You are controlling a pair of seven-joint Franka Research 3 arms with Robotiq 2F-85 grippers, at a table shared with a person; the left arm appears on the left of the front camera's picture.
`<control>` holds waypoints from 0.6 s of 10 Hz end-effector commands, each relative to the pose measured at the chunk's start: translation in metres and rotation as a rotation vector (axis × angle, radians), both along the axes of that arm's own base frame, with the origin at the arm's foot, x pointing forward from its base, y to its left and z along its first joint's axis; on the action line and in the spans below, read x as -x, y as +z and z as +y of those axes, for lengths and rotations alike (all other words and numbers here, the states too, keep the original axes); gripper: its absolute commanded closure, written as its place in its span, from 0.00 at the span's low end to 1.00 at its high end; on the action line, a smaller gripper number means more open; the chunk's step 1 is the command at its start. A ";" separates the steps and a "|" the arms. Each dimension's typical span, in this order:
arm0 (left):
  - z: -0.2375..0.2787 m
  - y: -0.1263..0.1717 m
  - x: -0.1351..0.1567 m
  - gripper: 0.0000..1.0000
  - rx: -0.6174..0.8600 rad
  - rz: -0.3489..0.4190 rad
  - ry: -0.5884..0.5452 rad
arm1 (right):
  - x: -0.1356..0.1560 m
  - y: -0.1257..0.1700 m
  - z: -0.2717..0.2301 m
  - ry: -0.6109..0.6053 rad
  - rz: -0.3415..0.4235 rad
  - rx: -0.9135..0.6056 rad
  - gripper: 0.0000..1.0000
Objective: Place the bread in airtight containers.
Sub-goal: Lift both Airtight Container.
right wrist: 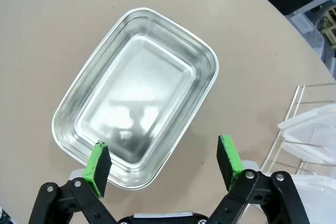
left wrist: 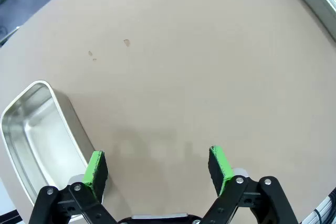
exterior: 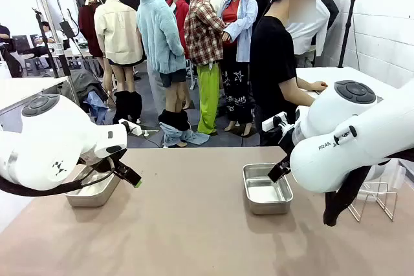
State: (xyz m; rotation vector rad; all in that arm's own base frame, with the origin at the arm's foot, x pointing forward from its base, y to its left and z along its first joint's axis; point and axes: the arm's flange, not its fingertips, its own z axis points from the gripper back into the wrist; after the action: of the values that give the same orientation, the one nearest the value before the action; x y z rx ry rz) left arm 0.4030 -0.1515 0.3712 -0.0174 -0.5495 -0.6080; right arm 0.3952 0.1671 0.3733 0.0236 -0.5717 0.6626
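Front view: the left steel pan (exterior: 94, 191) sat near the counter's (exterior: 194, 231) left edge under the left arm. The right steel pan (exterior: 266, 189) lay right of centre.

Left wrist view: the left end effector (left wrist: 157, 167) hung released over bare counter, with the left steel pan just beside one pad.

Right wrist view: the right end effector (right wrist: 164, 162) was spread, grasping nothing, above the right steel pan, with a wire rack (right wrist: 317, 85) nearby.

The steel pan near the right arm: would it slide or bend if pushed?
Probably slides: the pan is empty and sits flat on the smooth table. Likely stiff, being metal with a rolled rim. Its shiny walls may grip poorly.
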 end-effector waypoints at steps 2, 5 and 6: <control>0.000 0.000 0.000 0.00 0.000 0.000 0.000 | 0.000 0.000 0.000 0.000 0.000 0.000 0.00; 0.000 0.000 0.000 0.00 0.000 0.000 0.000 | 0.000 0.000 0.000 0.000 0.000 0.000 0.00; 0.000 0.000 0.000 0.00 0.000 0.000 0.000 | 0.000 0.000 0.000 0.000 0.000 0.000 0.00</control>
State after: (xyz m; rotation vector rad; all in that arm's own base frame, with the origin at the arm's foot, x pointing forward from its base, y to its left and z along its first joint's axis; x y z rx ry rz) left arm 0.4024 -0.1531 0.3712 -0.0162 -0.5496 -0.6122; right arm 0.3952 0.1670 0.3733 0.0233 -0.5718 0.6627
